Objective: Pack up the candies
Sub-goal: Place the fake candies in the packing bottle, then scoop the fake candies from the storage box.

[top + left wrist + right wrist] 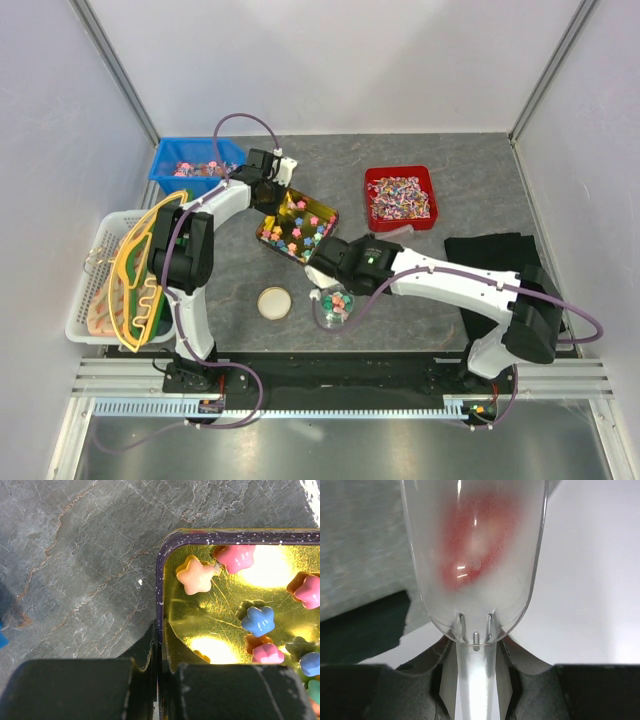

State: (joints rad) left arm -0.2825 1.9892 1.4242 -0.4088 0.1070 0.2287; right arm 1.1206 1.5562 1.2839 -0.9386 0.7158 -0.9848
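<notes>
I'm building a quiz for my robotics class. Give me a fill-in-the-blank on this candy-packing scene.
1. The left gripper is shut on the ____ of the tin.
2. The right gripper holds the clear scoop by its ____.
3. The candies in the tin are shaped like ____.

Missing words: rim; handle; stars.

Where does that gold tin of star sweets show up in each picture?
Top external: gold tin just left of table centre.
Left wrist: fills the right half, near rim pinched by the left claw.
Right wrist: not in it; the right claw holds a clear scoop.
Shared landmark: grey marbled tabletop.
</notes>
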